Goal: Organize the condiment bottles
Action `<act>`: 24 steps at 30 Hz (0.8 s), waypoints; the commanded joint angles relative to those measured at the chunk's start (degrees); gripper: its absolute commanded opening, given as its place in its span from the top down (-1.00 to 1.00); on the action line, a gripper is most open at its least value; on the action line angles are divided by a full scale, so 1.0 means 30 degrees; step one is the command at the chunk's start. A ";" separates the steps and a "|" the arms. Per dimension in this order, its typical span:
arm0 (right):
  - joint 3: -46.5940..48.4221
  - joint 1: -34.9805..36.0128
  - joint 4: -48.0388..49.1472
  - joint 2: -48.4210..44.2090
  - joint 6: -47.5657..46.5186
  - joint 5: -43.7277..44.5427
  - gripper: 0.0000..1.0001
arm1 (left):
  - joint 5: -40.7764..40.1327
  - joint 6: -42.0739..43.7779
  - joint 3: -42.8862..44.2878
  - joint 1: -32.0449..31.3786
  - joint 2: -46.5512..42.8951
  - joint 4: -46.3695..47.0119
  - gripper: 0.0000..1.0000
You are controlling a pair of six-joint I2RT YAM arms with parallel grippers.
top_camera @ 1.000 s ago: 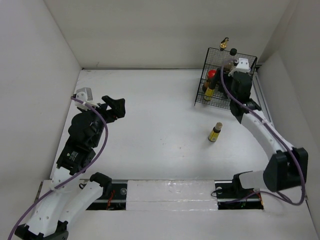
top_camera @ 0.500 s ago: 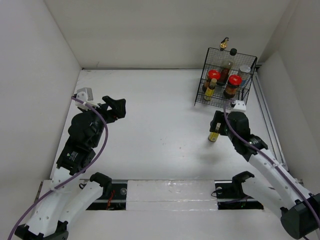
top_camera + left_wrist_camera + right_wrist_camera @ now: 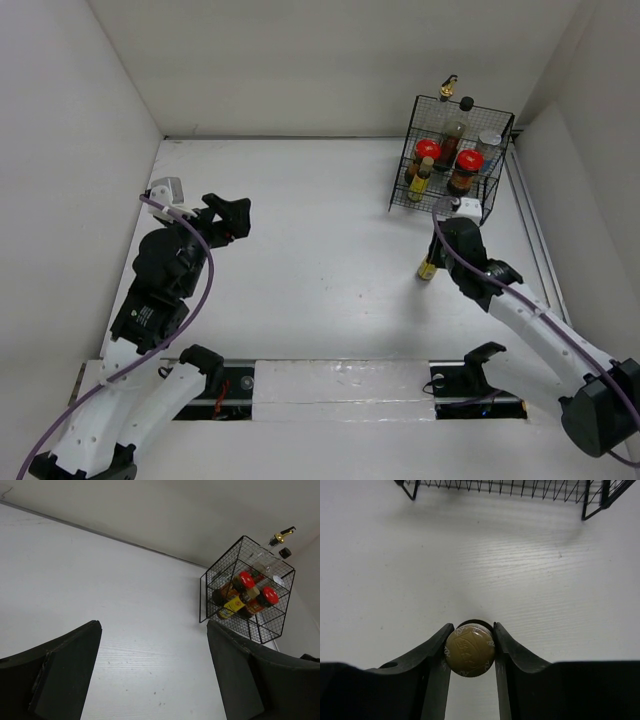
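Observation:
A small yellow bottle (image 3: 427, 270) with a gold-brown cap (image 3: 469, 650) stands upright on the table in front of the basket. My right gripper (image 3: 472, 628) is shut on it from above, both fingers pressed to the cap's sides; in the top view that gripper (image 3: 434, 260) covers the bottle's top. The other condiment bottles stand in the black wire basket (image 3: 398, 203): two red-capped dark jars (image 3: 427, 150), a small yellow one (image 3: 419, 181), a clear gold-spouted one (image 3: 447, 88) and a white shaker (image 3: 489, 142). My left gripper (image 3: 236, 214) hangs open and empty far to the left.
The basket (image 3: 204, 600) stands at the back right corner, close to the right wall. White walls box the table on three sides. A rail with the arm bases (image 3: 340, 385) runs along the near edge.
My right arm drew back from the basket, came down over the yellow bottle on the table and closed its fingers on the cap. The left arm stayed still.

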 commanded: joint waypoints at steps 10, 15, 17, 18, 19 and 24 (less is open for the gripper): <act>0.8841 -0.4027 0.4040 0.3900 -0.3048 0.0453 0.62 | 0.0488 0.0257 0.0352 0.0106 0.0755 0.0532 -0.66; 1.0161 -0.6078 0.5362 0.6278 -0.2843 -0.1246 0.62 | 0.0488 0.0258 0.0352 0.0106 0.0521 0.0708 -0.66; 1.0835 -0.6432 0.5541 0.7532 -0.2843 -0.1251 0.65 | 0.0488 0.0258 0.0352 0.0106 0.0521 0.0708 -0.66; 1.1040 -0.6637 0.5541 0.7947 -0.2843 -0.1454 0.65 | 0.0488 0.0258 0.0352 0.0106 0.0521 0.0708 -0.66; 1.1216 -0.7103 0.5541 0.8357 -0.2843 -0.1659 0.65 | 0.0488 0.0258 0.0352 0.0106 0.0521 0.0708 -0.66; 1.1218 -0.7752 0.6359 1.0582 -0.3019 -0.2306 0.65 | 0.0488 0.0434 0.0352 0.0106 0.0697 0.0708 -0.66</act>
